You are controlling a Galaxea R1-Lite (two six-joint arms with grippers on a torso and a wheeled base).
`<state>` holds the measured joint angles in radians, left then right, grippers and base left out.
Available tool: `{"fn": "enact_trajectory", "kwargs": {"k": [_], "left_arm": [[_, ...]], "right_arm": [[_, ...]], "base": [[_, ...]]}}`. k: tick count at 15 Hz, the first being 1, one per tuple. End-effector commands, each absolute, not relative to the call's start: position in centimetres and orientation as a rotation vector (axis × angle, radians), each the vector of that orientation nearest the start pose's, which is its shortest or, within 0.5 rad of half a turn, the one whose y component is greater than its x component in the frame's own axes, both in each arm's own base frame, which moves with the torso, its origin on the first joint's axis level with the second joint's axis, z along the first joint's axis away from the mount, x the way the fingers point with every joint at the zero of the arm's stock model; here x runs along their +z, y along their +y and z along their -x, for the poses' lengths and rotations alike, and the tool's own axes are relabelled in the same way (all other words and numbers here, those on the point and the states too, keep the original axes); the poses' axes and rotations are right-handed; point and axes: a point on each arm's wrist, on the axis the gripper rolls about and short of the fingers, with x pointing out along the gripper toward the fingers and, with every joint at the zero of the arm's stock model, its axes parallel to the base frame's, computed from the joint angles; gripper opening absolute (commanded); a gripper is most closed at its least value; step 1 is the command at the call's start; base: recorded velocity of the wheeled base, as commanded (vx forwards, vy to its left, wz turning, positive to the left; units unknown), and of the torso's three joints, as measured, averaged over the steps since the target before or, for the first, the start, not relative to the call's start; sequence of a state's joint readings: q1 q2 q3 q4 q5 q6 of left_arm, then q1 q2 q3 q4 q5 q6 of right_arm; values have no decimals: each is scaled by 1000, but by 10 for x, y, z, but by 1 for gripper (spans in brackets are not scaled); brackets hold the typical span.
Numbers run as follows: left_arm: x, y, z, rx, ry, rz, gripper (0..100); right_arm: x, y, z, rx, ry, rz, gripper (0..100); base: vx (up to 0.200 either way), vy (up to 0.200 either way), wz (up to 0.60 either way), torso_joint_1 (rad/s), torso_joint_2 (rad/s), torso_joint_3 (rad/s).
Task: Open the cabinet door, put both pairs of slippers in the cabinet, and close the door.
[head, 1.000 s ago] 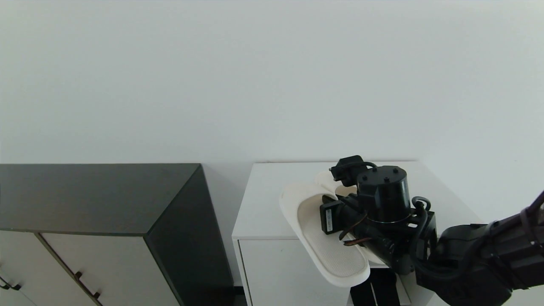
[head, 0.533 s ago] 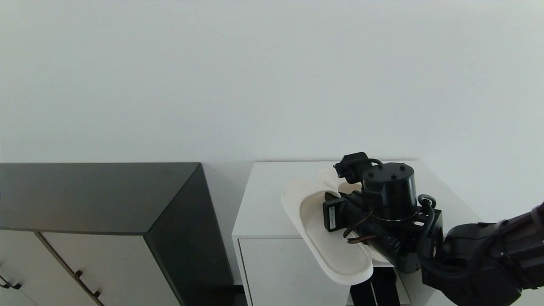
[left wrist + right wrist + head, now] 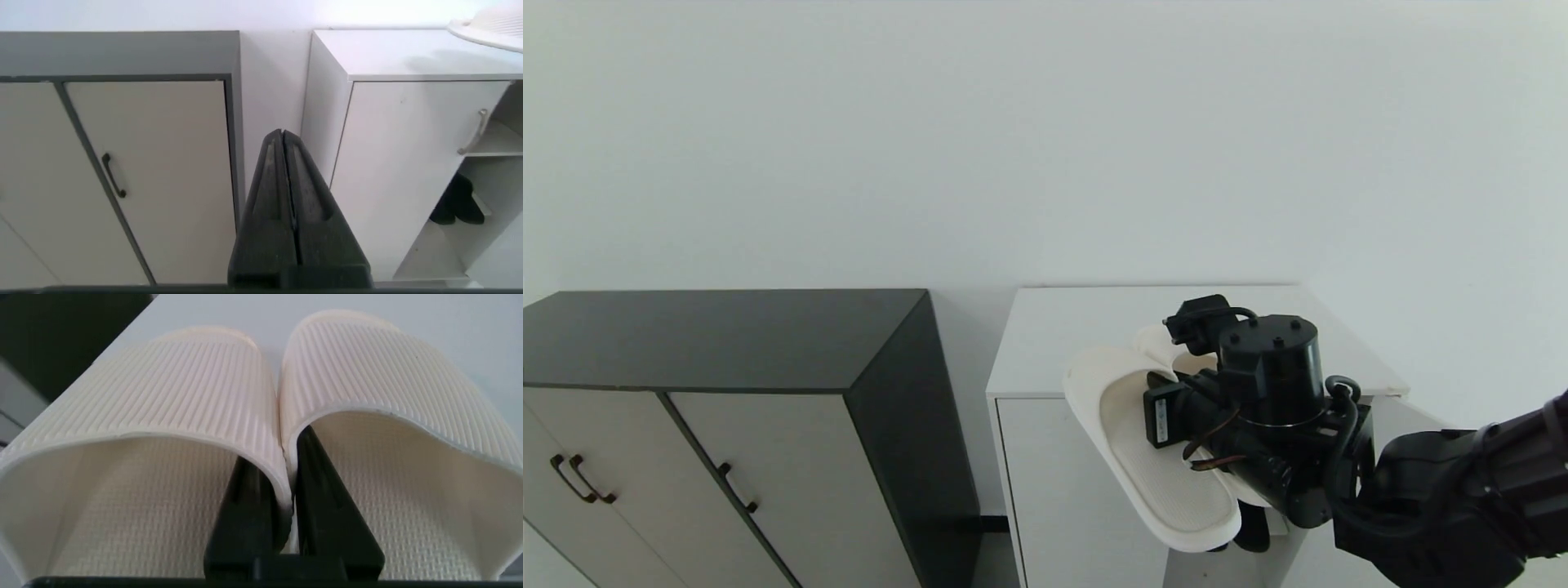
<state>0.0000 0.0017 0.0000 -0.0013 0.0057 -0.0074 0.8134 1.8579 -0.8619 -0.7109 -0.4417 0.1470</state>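
My right gripper (image 3: 1170, 390) is shut on a pair of cream slippers (image 3: 1168, 482), pinching the two inner strap walls together (image 3: 282, 457). The pair hangs tilted in front of the white cabinet (image 3: 1078, 327), toes over its top edge. The cabinet door (image 3: 409, 155) stands open at its handle side. Inside, a pair of black slippers (image 3: 458, 204) lies on the bottom, and part of it shows under the cream pair (image 3: 1252, 527). My left gripper (image 3: 283, 135) is shut and empty, low down, facing the gap between the two cabinets.
A dark-topped cabinet (image 3: 711, 335) with pale doors and black handles stands left of the white one, a narrow gap between them. A shelf (image 3: 498, 147) crosses the white cabinet's inside. A plain wall rises behind.
The head view has shifted, so both cabinets sit higher in the picture and show more of their fronts. The right gripper keeps its hold on the cream slippers.
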Motion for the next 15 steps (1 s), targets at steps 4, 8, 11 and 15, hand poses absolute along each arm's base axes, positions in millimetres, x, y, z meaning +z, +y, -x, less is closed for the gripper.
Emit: {"fn": "enact_trajectory", "kwargs": {"k": [4, 8, 11, 15], "left_arm": [[76, 0, 23, 6, 0, 8, 0], [76, 0, 23, 6, 2, 8, 0], [76, 0, 23, 6, 2, 8, 0], [76, 0, 23, 5, 0, 6, 0]], "right_arm": [[153, 240, -240, 348, 261, 26, 0], [152, 240, -240, 348, 262, 25, 0], [152, 240, -240, 350, 262, 25, 0], [153, 240, -239, 350, 262, 25, 0]], "base": [[0, 0, 0, 0, 0, 0], [0, 0, 0, 0, 0, 0], [0, 0, 0, 0, 0, 0], [0, 0, 0, 0, 0, 0]]}}
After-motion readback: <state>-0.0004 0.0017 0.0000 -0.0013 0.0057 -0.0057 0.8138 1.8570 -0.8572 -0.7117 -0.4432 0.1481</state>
